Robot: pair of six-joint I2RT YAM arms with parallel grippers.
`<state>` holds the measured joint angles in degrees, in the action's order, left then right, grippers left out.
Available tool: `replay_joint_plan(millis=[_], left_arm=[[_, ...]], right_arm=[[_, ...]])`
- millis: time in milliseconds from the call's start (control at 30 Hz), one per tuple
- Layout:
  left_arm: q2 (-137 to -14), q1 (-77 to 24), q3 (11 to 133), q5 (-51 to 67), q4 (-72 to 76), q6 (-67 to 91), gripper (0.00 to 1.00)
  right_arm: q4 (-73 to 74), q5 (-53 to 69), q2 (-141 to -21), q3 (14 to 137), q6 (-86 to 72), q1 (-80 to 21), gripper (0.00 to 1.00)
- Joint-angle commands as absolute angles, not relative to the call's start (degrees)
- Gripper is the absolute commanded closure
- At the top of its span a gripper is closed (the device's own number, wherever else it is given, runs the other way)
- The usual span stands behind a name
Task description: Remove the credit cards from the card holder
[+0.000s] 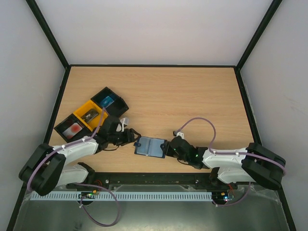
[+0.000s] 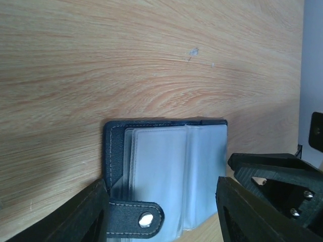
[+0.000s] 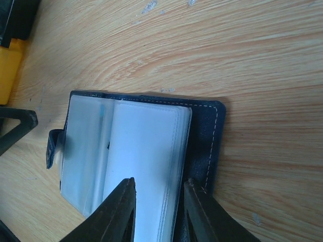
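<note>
We find the card holder [image 1: 150, 147] lying open and flat on the table [image 1: 192, 96], near the front edge, between the two arms. That much of the job looks done: both panels are exposed and the closure tab [image 2: 136, 219] hangs free at the left end.

The left end effector [image 1: 130, 137] is at that tab end. Its fingers [image 2: 81, 217] are spread wide, one on each side of the holder, and we cannot tell whether they press on it or only bracket it. The right end effector [image 1: 171, 146] is at the opposite end. Its fingers [image 3: 121, 212] are part open over the card holder's edge there, not pinching it.

In both wrist views the sleeves look pale and cloudy, and we cannot make out any credit cards inside them. No card is partly drawn out.

To the left, a light blue thing [image 1: 107, 101] lies in the far black tray [image 1: 122, 105]. A pinkish-red thing [image 1: 73, 130] lies in the near black tray [image 1: 61, 129]. Both look about the size of cards.

We judge that the holder is opened, and that pulling cards from the sleeves is the work left, if any remain inside.
</note>
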<state>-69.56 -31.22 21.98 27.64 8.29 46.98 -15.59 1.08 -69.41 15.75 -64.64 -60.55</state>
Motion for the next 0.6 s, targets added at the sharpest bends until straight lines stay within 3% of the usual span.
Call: replay_joint_plan(millis=[0,367,567], left_arm=[[-72.29,-32.04,19.91,27.49,13.46,47.46,0.4],[-76.65,-34.66,18.07,24.68,16.31,47.55,0.47],[-78.4,-35.52,17.07,24.24,18.14,48.1,0.51]], right_arm=[[-19.56,0.62,-69.89,14.72,-65.29,-60.37,0.72],[-21.29,2.03,-74.96,16.48,-64.34,-60.32,0.76],[-25.28,3.39,-72.66,17.1,-63.77,-60.37,0.88]])
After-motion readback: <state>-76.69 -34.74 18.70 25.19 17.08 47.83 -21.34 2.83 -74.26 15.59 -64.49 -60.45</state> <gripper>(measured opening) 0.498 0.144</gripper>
